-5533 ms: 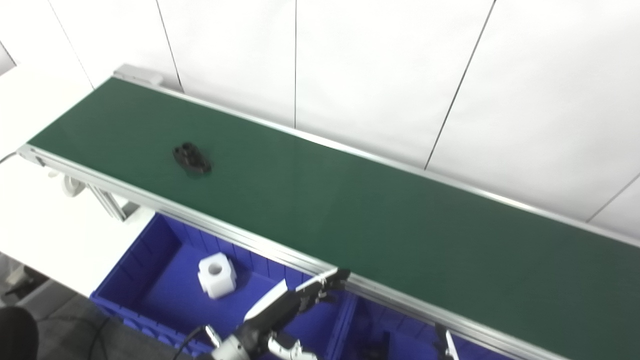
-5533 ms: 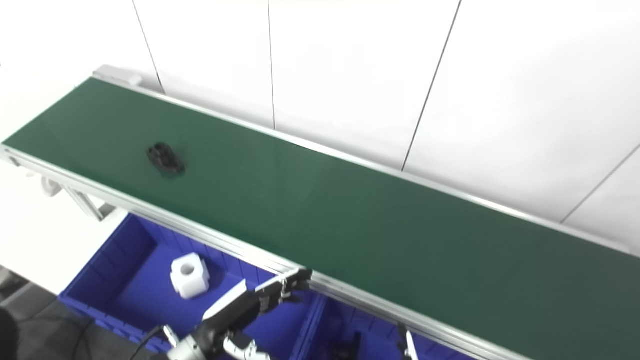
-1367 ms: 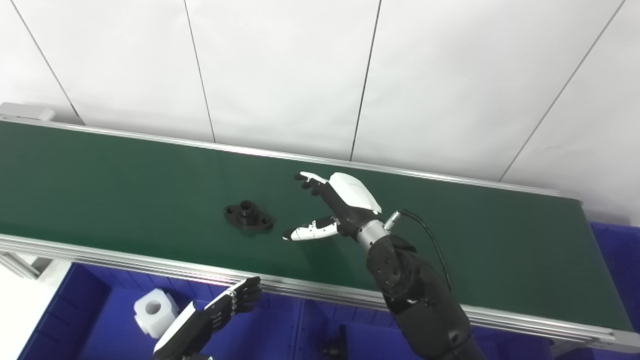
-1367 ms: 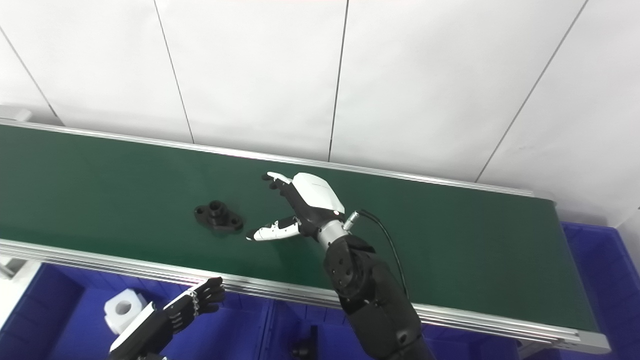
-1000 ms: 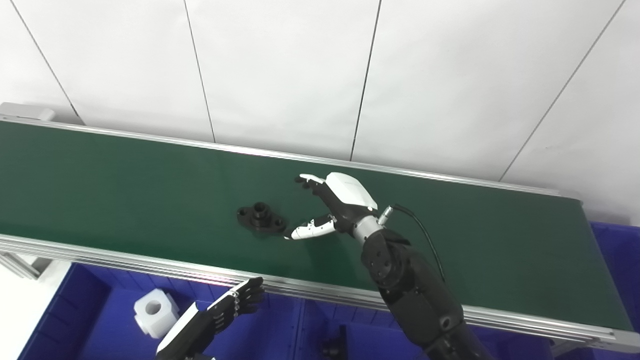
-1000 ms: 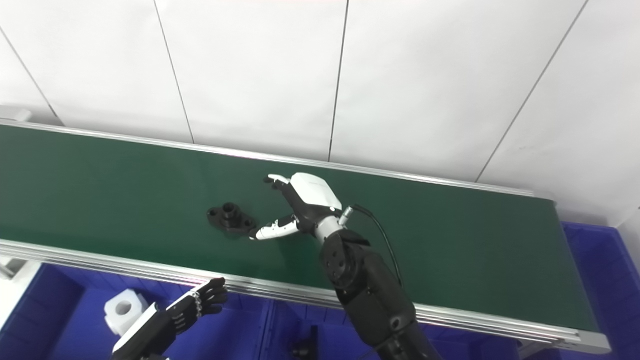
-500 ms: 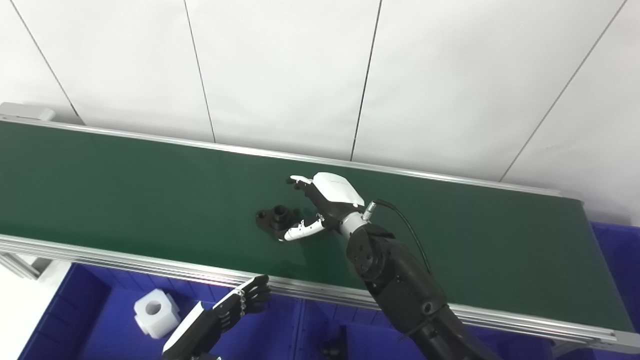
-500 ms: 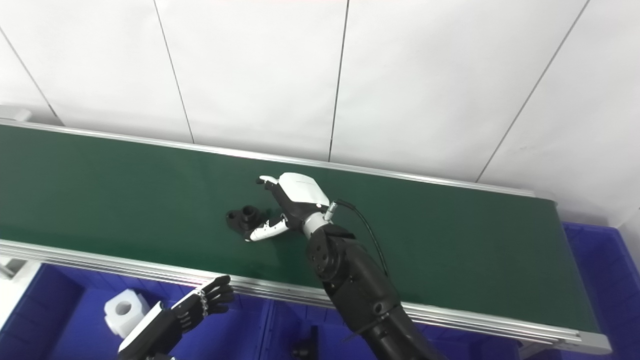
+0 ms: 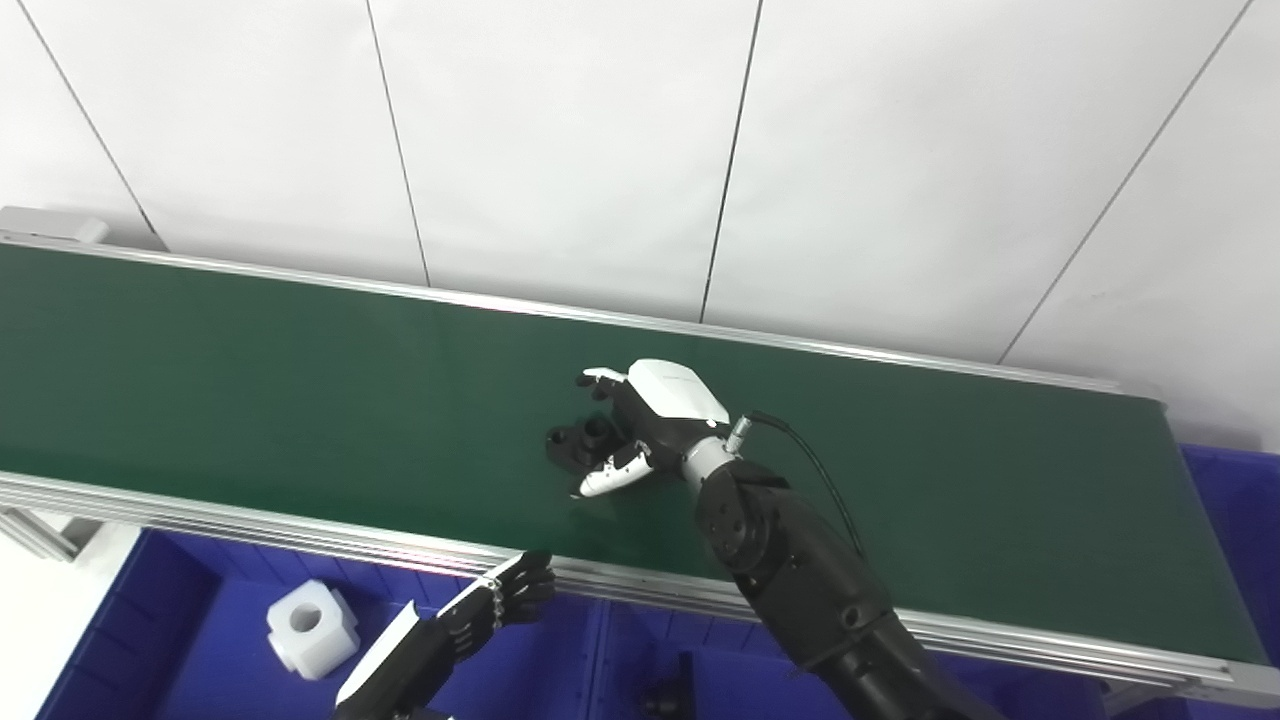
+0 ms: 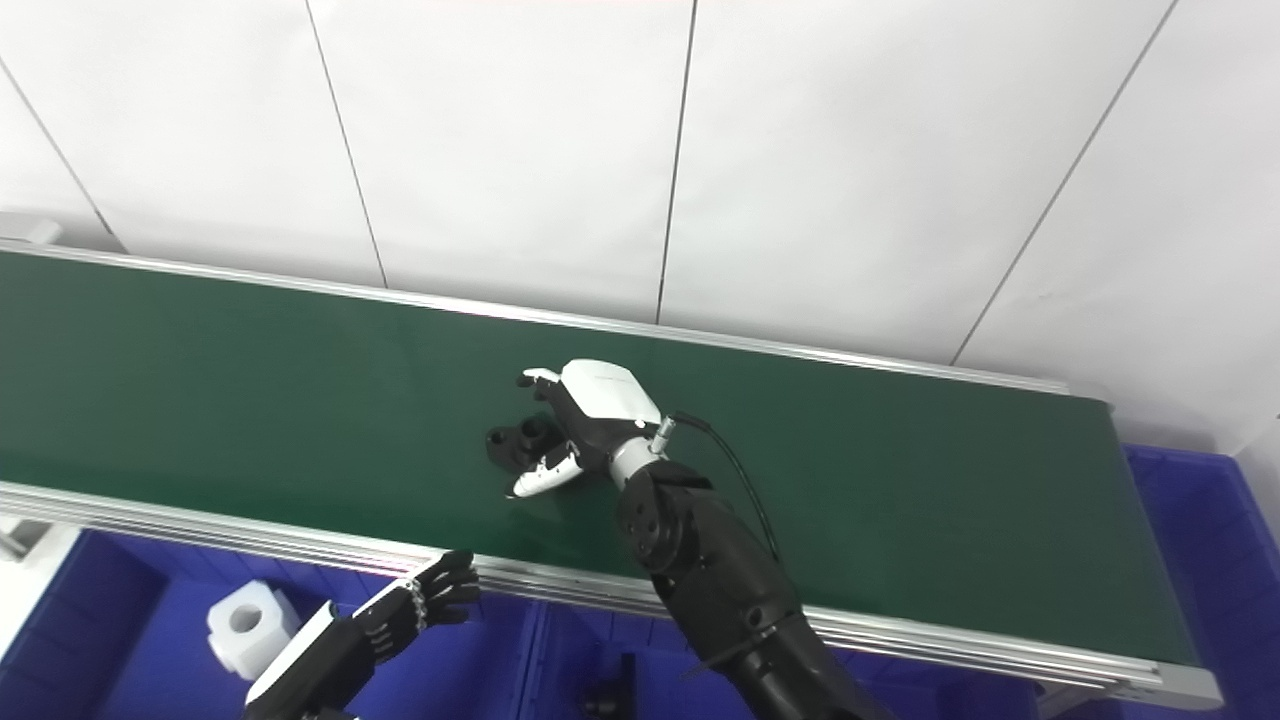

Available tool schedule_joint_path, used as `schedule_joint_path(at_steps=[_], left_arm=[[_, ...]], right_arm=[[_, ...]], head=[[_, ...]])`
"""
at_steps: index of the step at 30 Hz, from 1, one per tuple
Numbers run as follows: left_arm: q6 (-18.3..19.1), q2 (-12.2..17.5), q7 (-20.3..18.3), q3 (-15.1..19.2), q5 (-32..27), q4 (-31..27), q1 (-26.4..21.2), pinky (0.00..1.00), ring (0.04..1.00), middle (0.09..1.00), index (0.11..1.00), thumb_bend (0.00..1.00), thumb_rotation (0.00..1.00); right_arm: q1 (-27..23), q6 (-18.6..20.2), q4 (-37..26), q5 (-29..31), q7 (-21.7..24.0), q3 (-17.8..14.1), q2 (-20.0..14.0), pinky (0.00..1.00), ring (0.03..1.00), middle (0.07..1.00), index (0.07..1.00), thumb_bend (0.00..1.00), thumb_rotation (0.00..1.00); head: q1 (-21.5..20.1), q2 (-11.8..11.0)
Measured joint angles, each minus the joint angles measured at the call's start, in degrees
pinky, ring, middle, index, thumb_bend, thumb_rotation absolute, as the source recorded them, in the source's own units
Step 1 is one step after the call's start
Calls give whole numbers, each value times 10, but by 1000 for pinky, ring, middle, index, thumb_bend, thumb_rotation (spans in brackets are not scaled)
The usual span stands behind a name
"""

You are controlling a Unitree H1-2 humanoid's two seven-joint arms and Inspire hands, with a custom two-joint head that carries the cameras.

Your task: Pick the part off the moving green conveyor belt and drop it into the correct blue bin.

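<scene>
Part: small black flanged metal fitting (image 9: 578,445) is lying on the green conveyor belt (image 9: 250,380), long axis along it.
Right hand (image 9: 640,430): fingers are cupping it, not clamped.
Left hand (image 9: 470,625): is idling, fingers loosely apart.

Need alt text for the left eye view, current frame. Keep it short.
The right robot hand curls its fingers around a black flanged part on the green conveyor belt, not yet lifted. The left robot hand waits, fingers apart, below the belt's near rail over a blue bin holding a white block.
</scene>
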Motion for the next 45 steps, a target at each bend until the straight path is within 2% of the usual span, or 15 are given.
schedule_joint_path(at_steps=[2, 4, 5, 8, 20, 25, 29, 32, 35, 37, 41, 45], left_arm=[[1, 0, 1, -2, 0, -8, 2, 840, 885, 919, 926, 777, 359], [4, 0, 2, -4, 0, -9, 3, 839, 885, 919, 926, 771, 349], [6, 0, 2, -4, 0, -9, 3, 841, 886, 918, 926, 767, 342], [12, 0, 4, -4, 0, -23, 5, 846, 885, 914, 925, 766, 344], [32, 0, 7, -7, 3, -44, 5, 850, 893, 921, 922, 764, 334], [32, 0, 7, -7, 3, -44, 5, 845, 882, 913, 916, 773, 349], [32, 0, 8, -7, 3, -45, 5, 845, 880, 910, 916, 776, 352], [32, 0, 9, -7, 3, -45, 5, 839, 877, 909, 916, 779, 358], [33, 0, 10, -6, 3, -45, 4, 837, 876, 910, 918, 781, 368], [33, 0, 11, -6, 3, -47, 4, 835, 873, 908, 918, 783, 368], [36, 0, 13, -5, -1, -49, 5, 834, 872, 909, 918, 787, 374], [44, 0, 14, -5, -3, -60, 5, 834, 872, 908, 918, 801, 383]], right_arm=[[11, -15, -2, -2, -23, 0, -7, 428, 498, 513, 757, 568, 6], [22, -32, -3, -6, -49, 4, -15, 407, 439, 533, 692, 531, 1], [24, -38, -3, -7, -53, 6, -17, 398, 412, 514, 612, 517, 0], [31, -50, -2, -15, -69, 15, -26, 394, 413, 538, 521, 510, 0], [35, -51, -35, -39, -52, 29, -52, 322, 397, 486, 522, 515, 0], [40, -51, -43, -41, -54, 28, -57, 332, 388, 479, 533, 513, 0], [62, -51, -74, -39, -54, 23, -61, 365, 404, 510, 519, 514, 0], [97, -50, -124, -38, -38, 19, -62, 388, 415, 514, 511, 515, 0], [128, -34, -193, -38, -9, 5, -66, 341, 405, 513, 514, 514, 0], [146, -13, -264, -41, 9, -11, -72, 319, 404, 525, 510, 513, 0], [182, 21, -397, -44, 44, -47, -82, 371, 418, 539, 495, 512, 0], [230, 29, -465, -39, 72, -71, -89, 290, 377, 494, 525, 511, 0]], head=[[2, 5], [3, 7], [3, 9], [3, 11], [-4, 19], [-4, 20], [-8, 27], [-9, 30], [-10, 32], [-12, 36], [-15, 44], [-11, 51]])
